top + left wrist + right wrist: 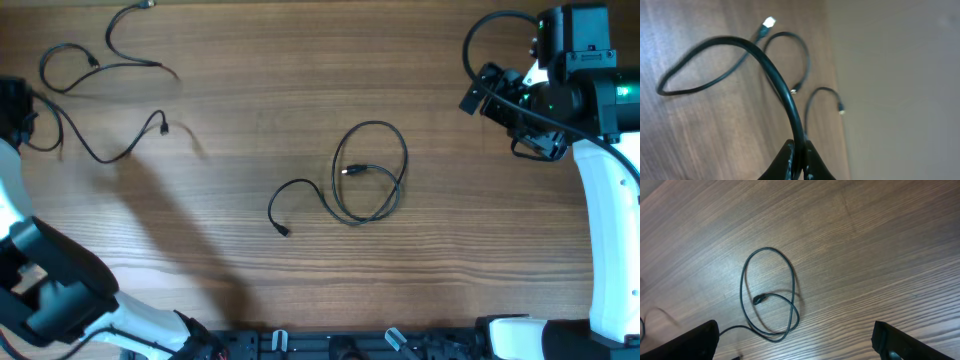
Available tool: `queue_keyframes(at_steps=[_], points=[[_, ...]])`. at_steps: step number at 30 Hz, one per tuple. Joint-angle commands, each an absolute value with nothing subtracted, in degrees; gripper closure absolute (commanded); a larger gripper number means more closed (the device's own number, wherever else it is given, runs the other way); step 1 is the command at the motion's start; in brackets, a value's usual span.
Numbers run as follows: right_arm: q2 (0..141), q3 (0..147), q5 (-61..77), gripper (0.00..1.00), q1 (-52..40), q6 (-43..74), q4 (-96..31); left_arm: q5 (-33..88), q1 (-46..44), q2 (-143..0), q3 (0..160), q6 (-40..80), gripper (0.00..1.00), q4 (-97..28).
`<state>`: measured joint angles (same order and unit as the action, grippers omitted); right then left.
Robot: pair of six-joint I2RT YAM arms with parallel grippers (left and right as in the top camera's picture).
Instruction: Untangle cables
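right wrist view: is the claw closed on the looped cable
No, the right claw is wide open, and the looped cable lies loose on the table.

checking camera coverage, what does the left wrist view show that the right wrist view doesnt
Only the left wrist: the left tool shut on a black cable that arches away, with other plug-tipped cables beyond it. Only the right wrist: the open right tool and a looped cable lying flat. Both: the wooden table.
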<state>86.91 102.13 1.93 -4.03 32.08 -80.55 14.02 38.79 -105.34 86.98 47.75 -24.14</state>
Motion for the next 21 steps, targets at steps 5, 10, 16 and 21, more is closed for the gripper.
queue_keyframes(at_steps=[5,10,16,21], points=[[86.9,101.9,3.0,0.00,-4.1,31.7,-80.6,12.8,46.8,-114.3,87.2,45.2,0.09,-27.3],[86.9,101.9,3.0,0.00,-4.1,31.7,-80.2,16.1,48.4,-113.5,87.2,42.4,0.00,-26.7],[86.9,101.9,3.0,0.00,-4.1,31.6,-80.2,26.5,44.7,-107.5,87.7,27.2,0.00,-16.5],[86.9,101.9,3.0,0.00,-4.1,31.5,-80.6,13.5,44.4,-108.7,87.7,22.7,0.00,-24.5]])
